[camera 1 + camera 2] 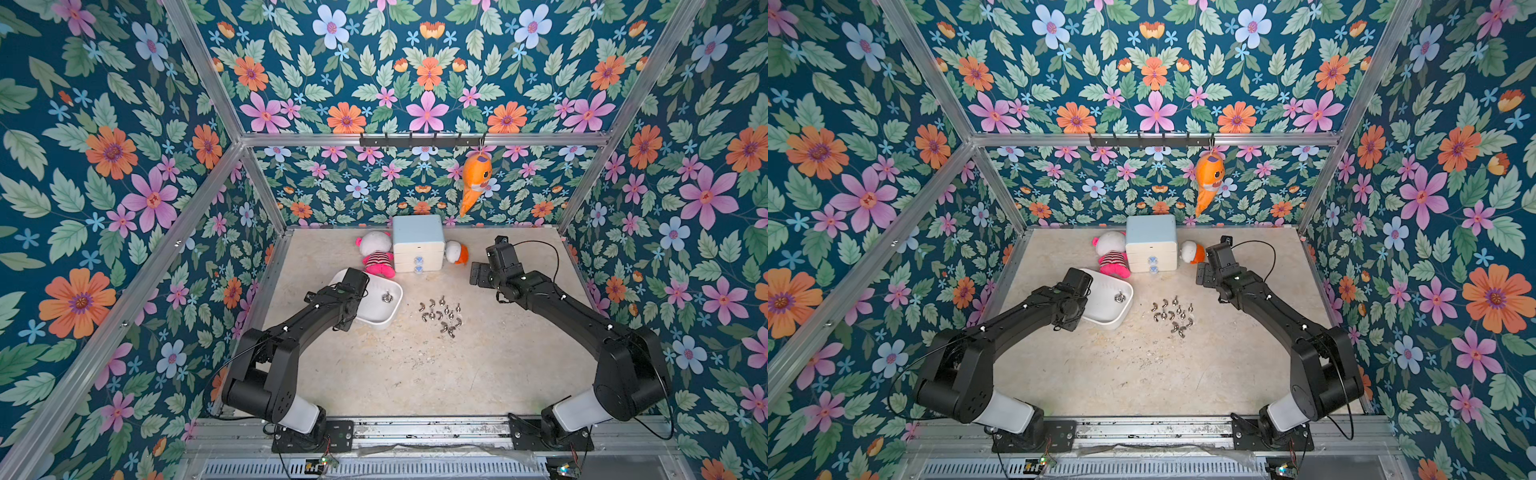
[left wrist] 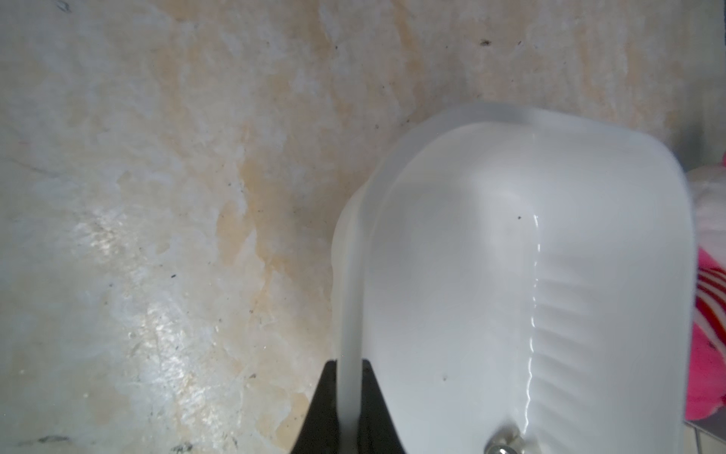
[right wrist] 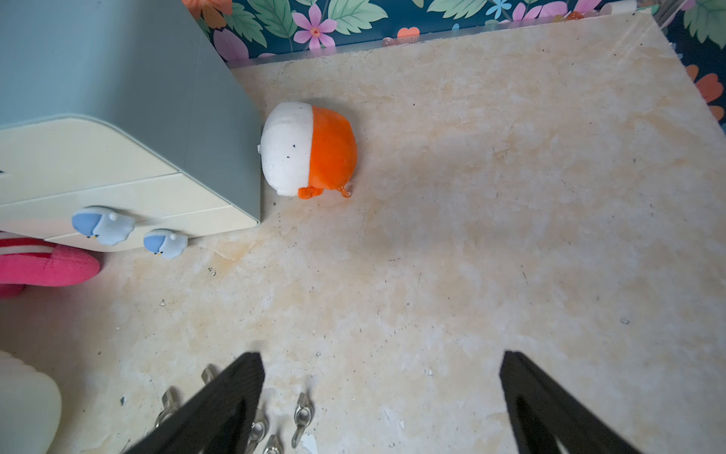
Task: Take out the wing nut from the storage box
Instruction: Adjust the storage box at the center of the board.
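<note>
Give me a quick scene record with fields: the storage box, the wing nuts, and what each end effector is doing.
storage box: white tray on the table, on the left arm's side
wing nut: one, inside the storage box
loose wing nuts: cluster on the table beside the box, outside it
left end effector: shut on the box's rim
right end effector: open, empty, over bare table
behind: drawer cabinet, pink plush, orange-and-white plush
</note>
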Motion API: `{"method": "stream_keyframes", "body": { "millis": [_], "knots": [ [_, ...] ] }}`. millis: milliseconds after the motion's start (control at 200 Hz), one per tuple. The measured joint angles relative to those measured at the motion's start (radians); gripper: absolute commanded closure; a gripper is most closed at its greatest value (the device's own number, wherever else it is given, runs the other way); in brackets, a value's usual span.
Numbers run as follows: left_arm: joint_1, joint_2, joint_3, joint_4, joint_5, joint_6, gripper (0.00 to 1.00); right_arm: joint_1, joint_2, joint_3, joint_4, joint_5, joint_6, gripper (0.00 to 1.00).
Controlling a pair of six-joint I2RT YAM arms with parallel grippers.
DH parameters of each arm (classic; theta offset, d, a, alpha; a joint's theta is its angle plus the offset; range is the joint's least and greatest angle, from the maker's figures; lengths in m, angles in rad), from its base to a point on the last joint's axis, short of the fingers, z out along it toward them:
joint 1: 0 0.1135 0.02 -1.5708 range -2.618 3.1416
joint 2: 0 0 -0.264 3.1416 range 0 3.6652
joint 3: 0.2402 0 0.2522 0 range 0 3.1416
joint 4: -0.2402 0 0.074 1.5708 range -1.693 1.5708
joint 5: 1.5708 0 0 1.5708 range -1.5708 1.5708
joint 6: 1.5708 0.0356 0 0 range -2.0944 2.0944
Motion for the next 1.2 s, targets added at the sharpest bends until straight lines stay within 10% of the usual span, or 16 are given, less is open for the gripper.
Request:
{"method": "stream_keyframes", "body": {
  "millis": [500, 755, 1200],
  "knots": [
    [-0.087, 0.105, 0.056, -0.06, -0.066, -0.182, 0.86, 0.0, -0.013, -0.006, 0.001, 0.0, -0.001, 0.01],
    [-0.087, 0.057, 0.067, -0.026, -0.051, -0.066, 0.64, 0.0, -0.011, -0.003, 0.0, 0.0, -0.003, 0.01],
    [-0.134, -0.106, 0.006, -0.008, 0.027, 0.149, 0.6, 0.0, -0.003, 0.035, -0.008, 0.004, -0.005, 0.01]
  ]
}}
